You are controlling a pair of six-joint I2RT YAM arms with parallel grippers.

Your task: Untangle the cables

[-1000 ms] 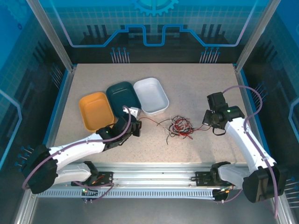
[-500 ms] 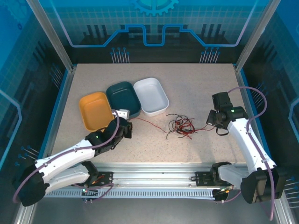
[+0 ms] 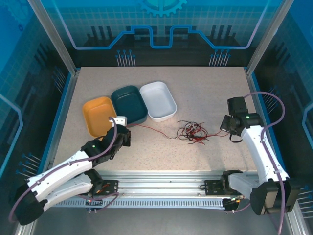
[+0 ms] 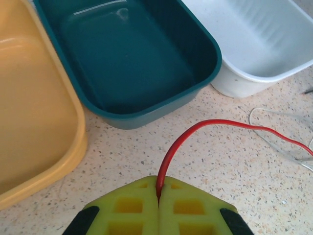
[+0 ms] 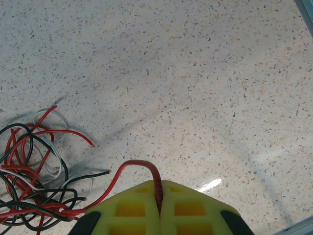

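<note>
The cables (image 3: 190, 132) lie as a small red, black and white tangle on the table, right of centre. One red strand (image 3: 149, 129) runs left from the tangle to my left gripper (image 3: 128, 126), which is shut on its end just in front of the teal tray. The left wrist view has that red cable (image 4: 195, 128) curving out from between the closed yellow pads (image 4: 127, 205). My right gripper (image 3: 225, 131) is shut on another red cable (image 5: 142, 164) that loops back to the tangle (image 5: 34, 171) on its left.
Three trays stand side by side at the back left: yellow (image 3: 93, 108), teal (image 3: 119, 95) and white (image 3: 149, 90). The teal tray's rim (image 4: 146, 115) is close ahead of the left fingers. A thin pale wire (image 4: 274, 137) lies to their right.
The left gripper has drawn back to the left with its red cable. The right gripper has moved right with its own. The tangle has stretched wider and flatter between them.
</note>
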